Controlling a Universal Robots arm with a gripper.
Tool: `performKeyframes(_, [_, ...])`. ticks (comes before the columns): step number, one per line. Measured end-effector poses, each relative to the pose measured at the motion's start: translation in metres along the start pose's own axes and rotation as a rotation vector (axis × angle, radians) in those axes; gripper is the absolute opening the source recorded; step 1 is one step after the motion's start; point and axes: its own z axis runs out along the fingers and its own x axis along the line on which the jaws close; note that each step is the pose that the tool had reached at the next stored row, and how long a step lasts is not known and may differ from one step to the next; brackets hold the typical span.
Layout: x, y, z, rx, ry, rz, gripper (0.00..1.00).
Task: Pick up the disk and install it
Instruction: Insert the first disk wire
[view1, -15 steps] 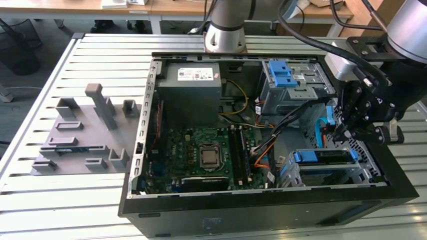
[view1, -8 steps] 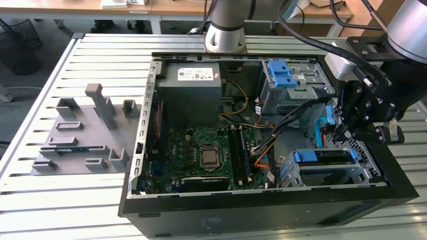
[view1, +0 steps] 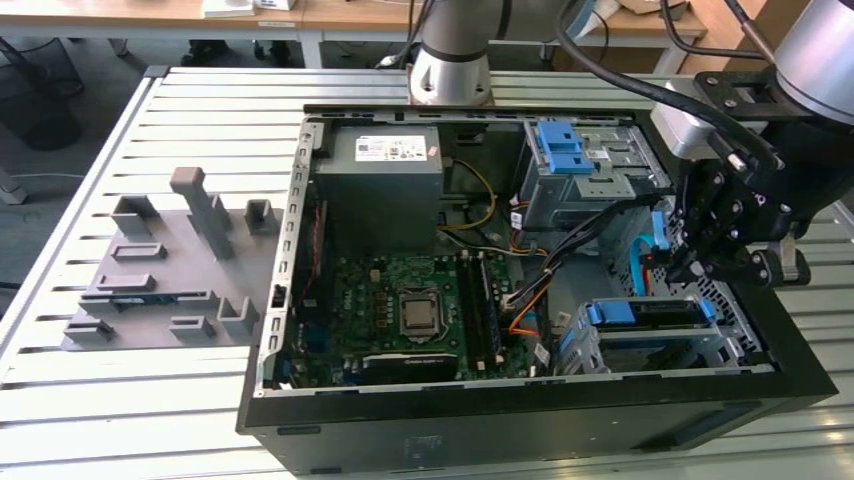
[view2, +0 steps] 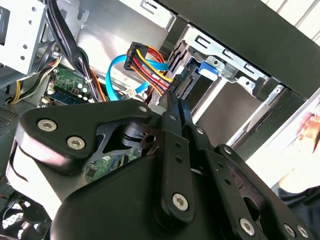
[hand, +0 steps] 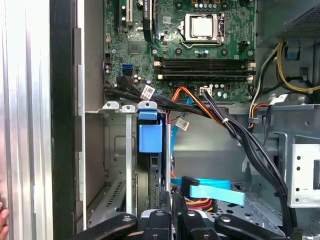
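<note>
With its fingers pressed together and empty, the gripper (view1: 697, 268) hovers above the drive cage (view1: 727, 330) where the disk (view1: 650, 313) already sits slotted, so any descent risks snagging the blue data cable (hand: 210, 189) lying close beside it.

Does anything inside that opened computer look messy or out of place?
Mostly tidy. The odd bit is a light blue flat cable lying loose with red and yellow wires beside the drive cage, its end apparently unplugged, close to the gripper.

One open computer case (view1: 534, 420), one motherboard (view1: 400, 300), one grey fixture (view1: 160, 280) — two blue drive brackets (view1: 567, 150).
</note>
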Motion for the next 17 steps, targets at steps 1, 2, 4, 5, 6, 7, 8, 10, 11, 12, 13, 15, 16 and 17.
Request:
performKeyframes(1, [-0.0003, -0.0002, 0.0001, 0.0000, -0.0001, 0.000, 0.18])
performKeyframes(2, [-0.0006, -0.0003, 0.0001, 0.0000, 0.0000, 0.000, 0.18])
performKeyframes(4, [-0.0009, -0.0005, 0.0003, 0.0000, -0.0002, 0.000, 0.24])
performKeyframes(5, [-0.0011, -0.0006, 0.0003, 0.0000, -0.0001, 0.000, 0.24])
performKeyframes(6, [-0.0012, -0.0007, 0.0004, 0.0000, -0.0001, 0.000, 0.31])
performKeyframes(7, [-0.0013, -0.0007, 0.0005, 0.0000, 0.0000, 0.000, 0.31])
performKeyframes(8, [-0.0014, -0.0007, 0.0007, 0.0000, 0.0000, 0.000, 0.31])
performKeyframes(10, [-0.0014, -0.0008, 0.0014, 0.0000, 0.0000, 0.000, 0.31])
performKeyframes(11, [-0.0014, -0.0008, 0.0018, 0.0000, 0.0001, 0.000, 0.31])
performKeyframes(12, [-0.0015, -0.0010, 0.0023, 0.0000, 0.0000, 0.000, 0.31])
performKeyframes(13, [-0.0017, -0.0014, 0.0028, 0.0000, -0.0001, 0.000, 0.31])
performKeyframes(15, [-0.0018, -0.0022, 0.0034, 0.0000, 0.0000, 0.000, 0.31])
performKeyframes(16, [-0.0019, -0.0025, 0.0036, 0.0000, 0.0001, 0.000, 0.31])
performKeyframes(17, [-0.0020, -0.0024, 0.0040, 0.0000, 0.0000, 0.001, 0.31])
